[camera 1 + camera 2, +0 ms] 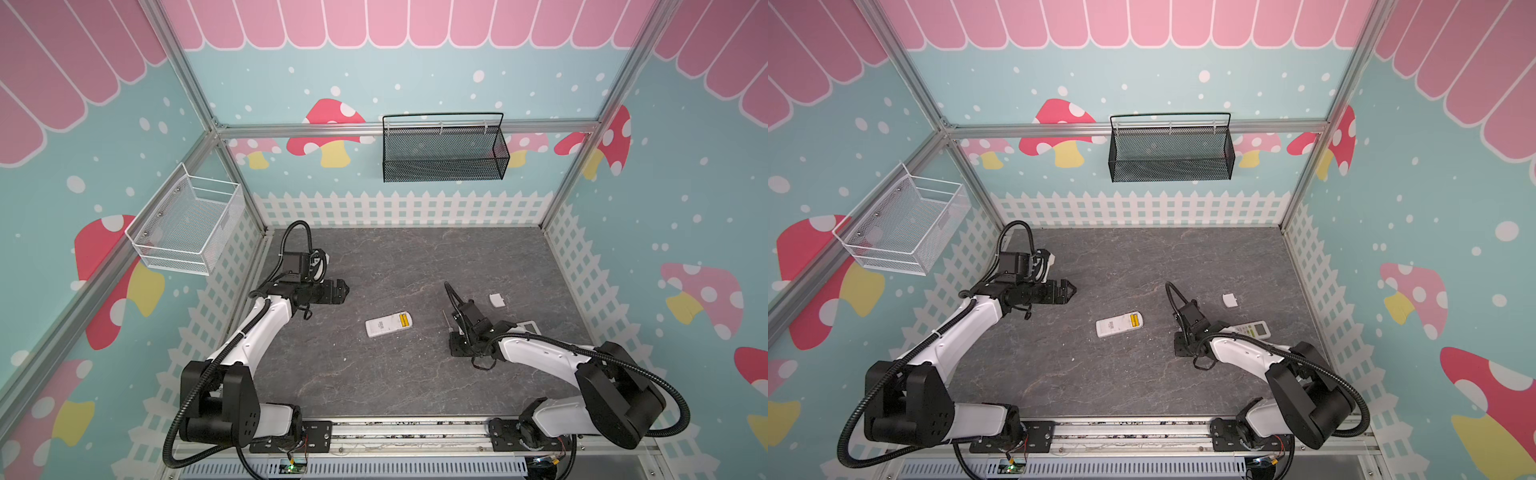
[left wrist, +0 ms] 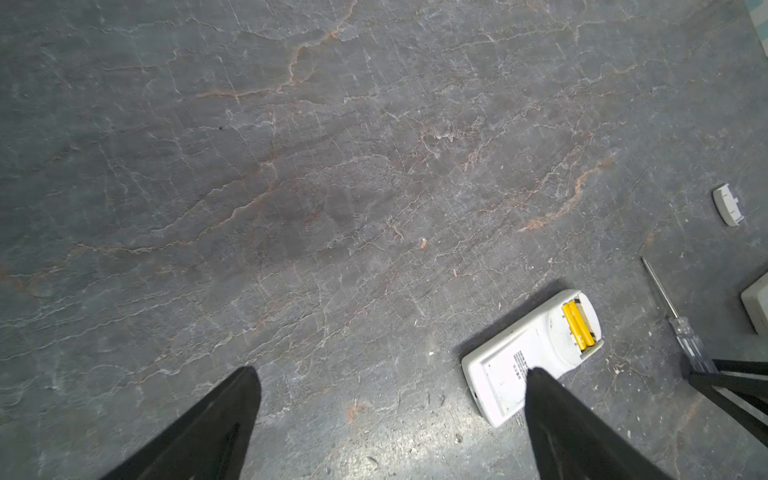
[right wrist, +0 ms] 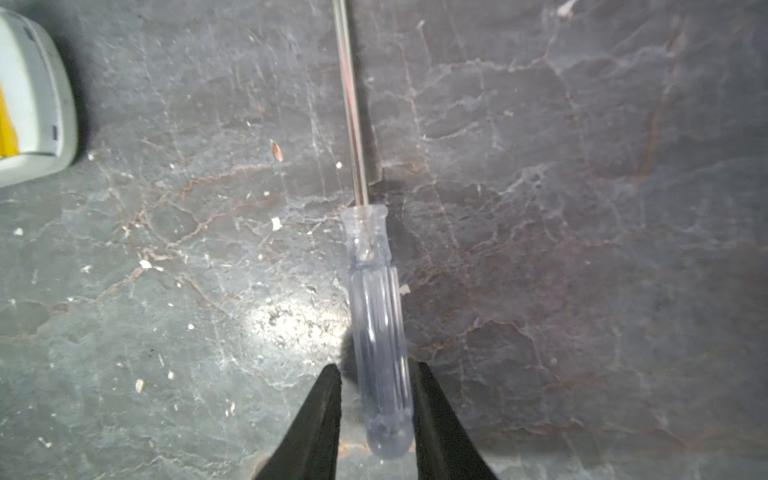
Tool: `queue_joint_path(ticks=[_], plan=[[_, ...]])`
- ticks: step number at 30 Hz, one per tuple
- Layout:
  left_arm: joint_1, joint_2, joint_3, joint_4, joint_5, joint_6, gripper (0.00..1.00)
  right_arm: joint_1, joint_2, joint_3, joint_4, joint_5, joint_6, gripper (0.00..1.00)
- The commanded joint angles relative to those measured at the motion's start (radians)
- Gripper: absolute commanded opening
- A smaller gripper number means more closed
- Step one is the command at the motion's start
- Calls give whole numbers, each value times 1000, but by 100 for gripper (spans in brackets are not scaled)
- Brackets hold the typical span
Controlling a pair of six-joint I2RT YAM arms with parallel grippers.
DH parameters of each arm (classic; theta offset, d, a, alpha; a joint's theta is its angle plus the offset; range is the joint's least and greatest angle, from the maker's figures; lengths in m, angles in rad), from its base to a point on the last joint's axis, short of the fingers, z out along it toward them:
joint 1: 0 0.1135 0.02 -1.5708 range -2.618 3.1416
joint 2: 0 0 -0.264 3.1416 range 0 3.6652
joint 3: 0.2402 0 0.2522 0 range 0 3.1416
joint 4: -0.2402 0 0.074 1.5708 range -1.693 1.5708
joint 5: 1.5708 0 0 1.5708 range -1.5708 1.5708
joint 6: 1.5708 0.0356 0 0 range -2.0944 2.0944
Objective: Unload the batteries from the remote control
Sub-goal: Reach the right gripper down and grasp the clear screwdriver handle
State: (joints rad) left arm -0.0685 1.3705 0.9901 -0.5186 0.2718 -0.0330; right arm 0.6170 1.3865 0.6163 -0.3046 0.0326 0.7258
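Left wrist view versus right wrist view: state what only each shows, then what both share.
Only the left wrist view: the loose white cover, the open left gripper, the whole back of the remote. Only the right wrist view: the butt of the screwdriver handle, the right gripper astride it. Both: screwdriver, remote, yellow batteries, grey table.

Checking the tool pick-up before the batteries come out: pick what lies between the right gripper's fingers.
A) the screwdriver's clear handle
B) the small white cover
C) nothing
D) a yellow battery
A: in the right wrist view the right gripper straddles the clear handle of the screwdriver, one finger on each side, while the yellow batteries sit in the remote.
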Motion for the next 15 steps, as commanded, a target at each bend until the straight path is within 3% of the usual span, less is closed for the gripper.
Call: queue_joint_path(ticks=[1,10,15], plan=[[13,-15,24,-16,-6,30,100,3,45,0,17,6,-16,31],[46,-21,26,-27,14,20,100,-3,82,20,4,57,-82,13],[56,-16,69,-52,37,54,100,-35,62,30,62,29,-160,6]])
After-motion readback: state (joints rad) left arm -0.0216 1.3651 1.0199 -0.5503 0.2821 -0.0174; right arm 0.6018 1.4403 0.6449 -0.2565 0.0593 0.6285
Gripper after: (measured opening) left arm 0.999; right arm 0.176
